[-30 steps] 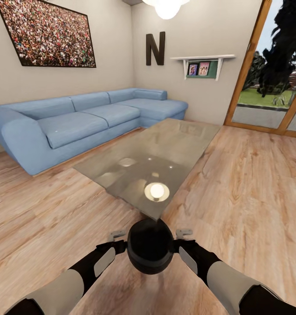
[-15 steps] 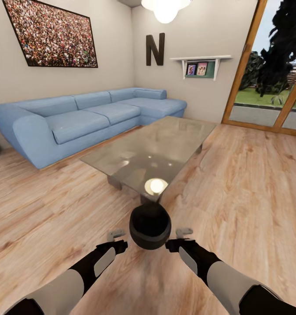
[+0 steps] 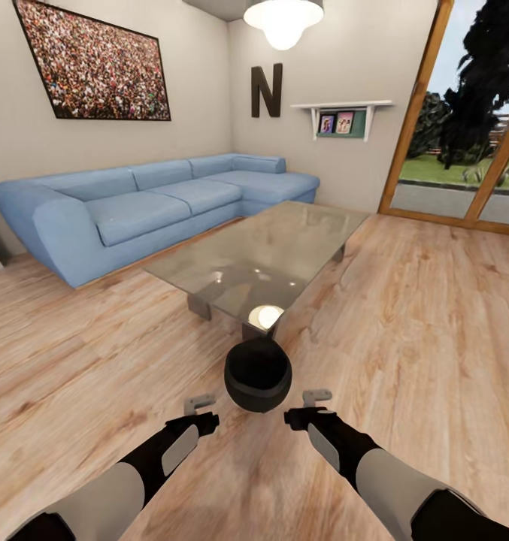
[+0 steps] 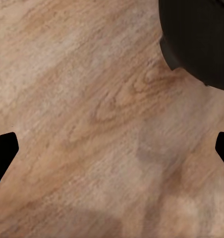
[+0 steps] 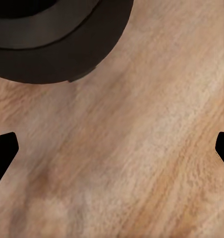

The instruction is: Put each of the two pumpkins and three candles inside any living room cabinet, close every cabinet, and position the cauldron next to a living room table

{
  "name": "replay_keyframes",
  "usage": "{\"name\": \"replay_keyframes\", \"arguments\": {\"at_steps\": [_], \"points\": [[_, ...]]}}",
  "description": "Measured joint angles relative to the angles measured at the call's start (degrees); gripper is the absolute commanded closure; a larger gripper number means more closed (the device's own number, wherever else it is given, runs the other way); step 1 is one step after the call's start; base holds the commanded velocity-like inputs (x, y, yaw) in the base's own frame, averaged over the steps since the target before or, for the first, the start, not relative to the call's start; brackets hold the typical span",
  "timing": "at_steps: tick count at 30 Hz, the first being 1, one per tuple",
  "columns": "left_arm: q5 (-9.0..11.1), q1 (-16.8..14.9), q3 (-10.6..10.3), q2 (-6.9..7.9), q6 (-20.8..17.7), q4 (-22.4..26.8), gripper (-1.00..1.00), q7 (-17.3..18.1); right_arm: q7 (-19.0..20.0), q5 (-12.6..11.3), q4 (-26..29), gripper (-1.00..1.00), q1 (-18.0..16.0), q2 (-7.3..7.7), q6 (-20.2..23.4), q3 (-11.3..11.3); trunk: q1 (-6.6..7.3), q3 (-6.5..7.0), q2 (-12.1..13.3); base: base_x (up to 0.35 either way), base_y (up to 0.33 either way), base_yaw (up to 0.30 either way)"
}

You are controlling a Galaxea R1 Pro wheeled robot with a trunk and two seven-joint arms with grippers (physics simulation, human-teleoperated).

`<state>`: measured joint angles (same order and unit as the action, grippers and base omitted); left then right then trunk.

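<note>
The black round-bellied cauldron stands on the wood floor, right by the near corner of the glass-topped table. My left gripper and right gripper hover just short of it, one on each side, not touching it. Both are open with nothing between the fingers. The left wrist view has the cauldron off beyond the left gripper, over bare planks. In the right wrist view the cauldron likewise sits ahead of the right gripper.
A blue corner sofa runs along the left and back walls behind the table. Wood-framed glass doors stand at the right. Open plank floor stretches to the right of the table and around my arms.
The cauldron, earlier pressed between both grippers, now stands on the floor ahead of them. The whole view has drawn back from the table, so the camera has moved away.
</note>
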<state>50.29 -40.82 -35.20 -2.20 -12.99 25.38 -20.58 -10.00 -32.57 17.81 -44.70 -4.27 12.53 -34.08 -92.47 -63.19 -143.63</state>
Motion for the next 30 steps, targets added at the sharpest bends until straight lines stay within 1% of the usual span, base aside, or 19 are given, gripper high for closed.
{"name": "replay_keyframes", "arguments": {"at_steps": [5,7,12,17,18,20,30], "points": [[0.0,0.0,0.0,-0.01,1.9,0.0,-1.0,-0.1,0.0,-0.2,0.0,-1.0,0.0,0.15,0.3,0.3,0.13,1.11,0.1,-0.001,0.0,0.0],[0.2,0.0,0.0,0.01,3.1,-0.1,-1.0,-0.1,-0.3,-0.3,0.0,-1.0,0.0,-0.02,0.5,0.2,0.16,1.55,0.1,-0.204,0.0,0.0],[0.4,0.0,0.1,0.04,3.2,-0.1,-1.0,-0.1,-1.6,-0.2,0.0,-1.0,0.0,-0.11,0.1,0.1,0.27,2.66,0.2,-0.312,0.0,0.0],[0.3,0.0,0.1,0.04,3.3,-0.1,-1.0,-0.1,-1.6,-0.2,0.1,-1.0,0.0,-0.06,0.0,0.1,0.4,3.77,0.2,-0.341,0.0,0.0],[0.3,0.0,0.1,0.04,3.3,-0.1,-1.0,-0.1,-1.7,-0.1,2.2,-1.0,0.0,0.09,0.0,0.0,0.43,3.99,0.2,-0.343,0.0,0.0],[0.3,0.0,0.1,0.04,3.3,-0.1,-1.0,-0.1,-1.7,-0.1,2.6,-1.0,0.0,0.14,0.0,0.0,0.48,4.43,0.3,-0.343,0.0,0.0],[0.3,0.0,0.1,0.04,3.3,-0.1,-1.0,-0.1,-1.7,-0.1,3.0,-1.0,0.0,0.18,0.0,0.0,0.74,6.65,0.4,-0.327,-0.023,0.0]]}}
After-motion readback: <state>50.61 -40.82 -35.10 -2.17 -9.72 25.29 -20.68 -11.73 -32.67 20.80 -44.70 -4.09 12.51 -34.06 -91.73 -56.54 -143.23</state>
